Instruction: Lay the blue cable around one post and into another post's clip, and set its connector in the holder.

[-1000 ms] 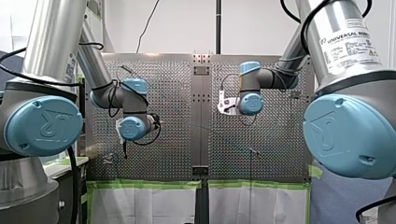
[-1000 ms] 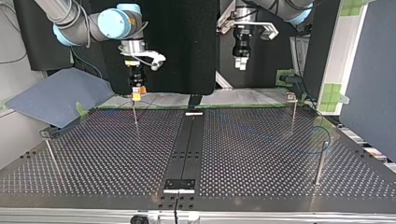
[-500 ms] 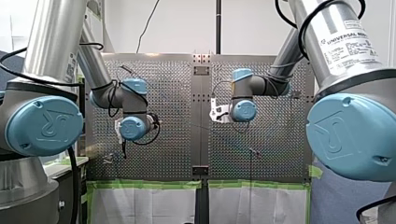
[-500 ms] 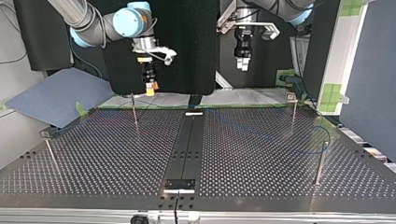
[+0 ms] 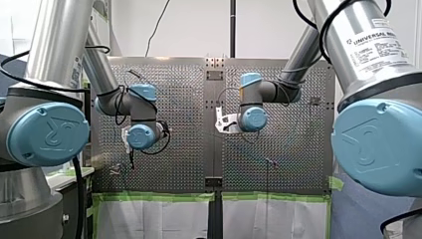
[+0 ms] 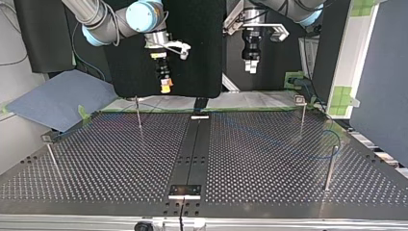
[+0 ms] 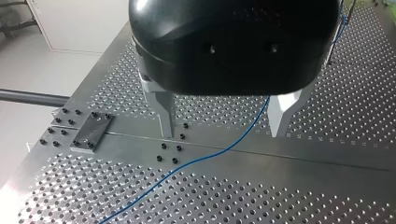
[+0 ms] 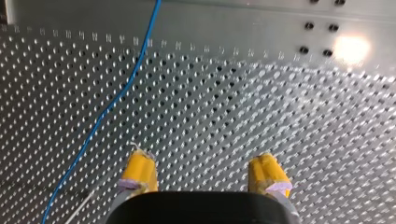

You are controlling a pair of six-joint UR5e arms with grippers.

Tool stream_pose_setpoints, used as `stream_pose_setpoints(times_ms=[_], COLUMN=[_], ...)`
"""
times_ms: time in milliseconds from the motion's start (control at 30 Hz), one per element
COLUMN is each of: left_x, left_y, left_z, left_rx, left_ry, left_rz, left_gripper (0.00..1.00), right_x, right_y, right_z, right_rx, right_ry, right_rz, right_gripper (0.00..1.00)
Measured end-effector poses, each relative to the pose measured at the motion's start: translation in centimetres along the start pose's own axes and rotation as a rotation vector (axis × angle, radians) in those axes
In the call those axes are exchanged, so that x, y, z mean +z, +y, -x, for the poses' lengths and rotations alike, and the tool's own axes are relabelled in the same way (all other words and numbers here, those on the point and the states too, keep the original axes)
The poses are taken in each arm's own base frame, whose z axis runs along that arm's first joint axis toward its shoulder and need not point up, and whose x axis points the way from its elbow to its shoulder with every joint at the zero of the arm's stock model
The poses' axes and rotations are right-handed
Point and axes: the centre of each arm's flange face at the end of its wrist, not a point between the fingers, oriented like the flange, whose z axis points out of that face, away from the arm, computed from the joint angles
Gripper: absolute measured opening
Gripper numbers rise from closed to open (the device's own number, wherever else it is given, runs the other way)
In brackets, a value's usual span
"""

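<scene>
Top view, my right gripper [image 6: 165,89] hanging above table [image 6: 110,166], pointing down

Cable [image 7: 201,160] lies on table [image 7: 327,158] below L claw [image 7: 224,135] (mid-gap); prob. loops top view's rt post [image 6: 331,166].

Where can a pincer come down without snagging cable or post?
Top view: the perforated metal table is bare in its near left quarter, between the thin metal post at the left edge and the dark centre strip. Crowded: the right side, where the thin blue cable loops by two posts.
</scene>
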Motion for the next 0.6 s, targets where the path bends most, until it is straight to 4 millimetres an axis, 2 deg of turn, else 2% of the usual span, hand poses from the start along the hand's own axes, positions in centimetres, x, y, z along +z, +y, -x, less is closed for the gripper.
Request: stream_pose_setpoints(times_ms=[267, 467, 600], left_x=[0.1, 0.2, 0.3], left_y=[0.1, 0.2, 0.3], left_z=[0.0, 0.0, 0.1], left_rx=[0.0, -0.001, -0.001], left_ry=[-0.001, -0.002, -0.003], left_rz=[0.005, 0.006, 0.008], left_gripper=[0.98, 0.98, 0.98], right_x=[-1.1, -1.7, -1.8], right_y=[-3.2, -4.9, -5.4], right_z=[0.1, 2.0, 3.3], right_rx=[-0.013, -0.032, -0.032], right_ry=[0.036, 0.006, -0.011], right_rz=[-0.005, -0.028, -0.034], right_gripper=[1.0, 1.0, 1.0])
